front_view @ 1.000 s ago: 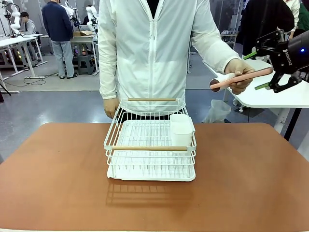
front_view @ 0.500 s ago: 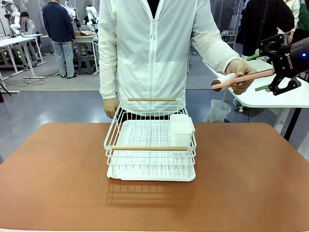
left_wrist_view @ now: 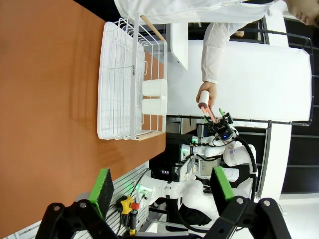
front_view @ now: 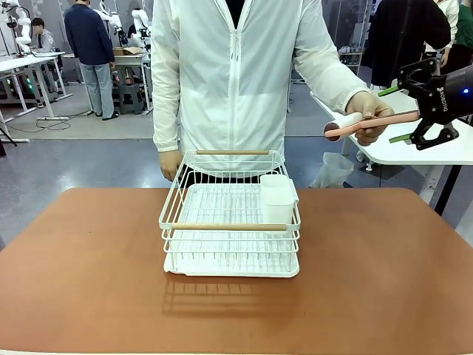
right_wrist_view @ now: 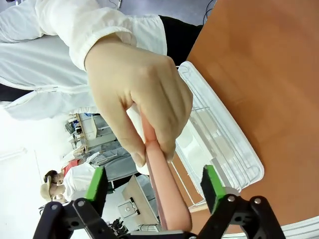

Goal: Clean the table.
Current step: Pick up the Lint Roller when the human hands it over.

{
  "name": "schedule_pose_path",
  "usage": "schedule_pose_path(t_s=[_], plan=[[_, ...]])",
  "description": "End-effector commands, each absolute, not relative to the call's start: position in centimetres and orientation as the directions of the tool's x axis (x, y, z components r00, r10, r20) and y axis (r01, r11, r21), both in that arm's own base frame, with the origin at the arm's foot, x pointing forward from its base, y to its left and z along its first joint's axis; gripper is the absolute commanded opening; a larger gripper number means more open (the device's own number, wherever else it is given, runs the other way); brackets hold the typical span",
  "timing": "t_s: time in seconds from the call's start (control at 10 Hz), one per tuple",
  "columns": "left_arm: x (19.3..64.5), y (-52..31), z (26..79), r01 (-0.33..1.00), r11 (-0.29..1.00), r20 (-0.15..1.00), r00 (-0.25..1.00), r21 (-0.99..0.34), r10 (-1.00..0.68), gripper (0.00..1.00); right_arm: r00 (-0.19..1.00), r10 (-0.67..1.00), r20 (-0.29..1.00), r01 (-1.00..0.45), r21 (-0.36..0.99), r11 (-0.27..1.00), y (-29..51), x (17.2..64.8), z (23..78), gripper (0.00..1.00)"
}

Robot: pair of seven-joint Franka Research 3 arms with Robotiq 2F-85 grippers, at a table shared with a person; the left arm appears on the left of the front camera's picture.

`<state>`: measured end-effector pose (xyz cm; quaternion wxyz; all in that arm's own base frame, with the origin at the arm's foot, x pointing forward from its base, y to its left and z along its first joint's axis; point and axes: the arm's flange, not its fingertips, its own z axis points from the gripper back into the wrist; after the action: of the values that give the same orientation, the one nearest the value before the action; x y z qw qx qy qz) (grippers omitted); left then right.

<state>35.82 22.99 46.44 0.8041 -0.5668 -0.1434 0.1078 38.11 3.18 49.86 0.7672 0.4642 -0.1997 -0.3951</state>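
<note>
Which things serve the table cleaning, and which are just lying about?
In use: large reddish-brown matte table; pink-handled white roller; person's hand holding it; right gripper, jaws open around the handle.
Idle: white wire dish rack; white plastic cups inside it; left gripper.

The right gripper [front_view: 392,113] hangs at the upper right of the frame, jaws apart; the left gripper [left_wrist_view: 163,188] is spread wide too.

One table [front_view: 384,281], one rack [front_view: 230,226], one roller [front_view: 400,117]
</note>
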Motion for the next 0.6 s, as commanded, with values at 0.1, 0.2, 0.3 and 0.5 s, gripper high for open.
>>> schedule_pose_path(t_s=[0.1, 0.2, 0.3, 0.5], plan=[[35.64, 23.17, 46.51, -0.003, 0.325, 0.113, 0.934, -0.946, 0.338, 1.00, 0.618, -0.785, -0.054, 0.374, 0.898, 0.232, 2.67, 36.25, 48.07, 0.76], [35.64, 23.17, 46.51, -0.003, 0.325, 0.113, 0.934, -0.946, 0.338, 1.00, 0.614, -0.788, -0.050, 0.364, 0.904, 0.227, 2.57, 36.25, 48.16, 0.68], [35.64, 23.17, 46.51, -0.003, 0.325, 0.113, 0.934, -0.946, 0.338, 1.00, 0.614, -0.788, -0.048, 0.361, 0.905, 0.226, 2.56, 36.29, 48.16, 0.56], [35.64, 23.17, 46.51, -0.003, 0.325, 0.113, 0.934, -0.946, 0.338, 1.00, 0.614, -0.788, -0.046, 0.356, 0.907, 0.224, 2.53, 36.28, 48.19, 0.37]])
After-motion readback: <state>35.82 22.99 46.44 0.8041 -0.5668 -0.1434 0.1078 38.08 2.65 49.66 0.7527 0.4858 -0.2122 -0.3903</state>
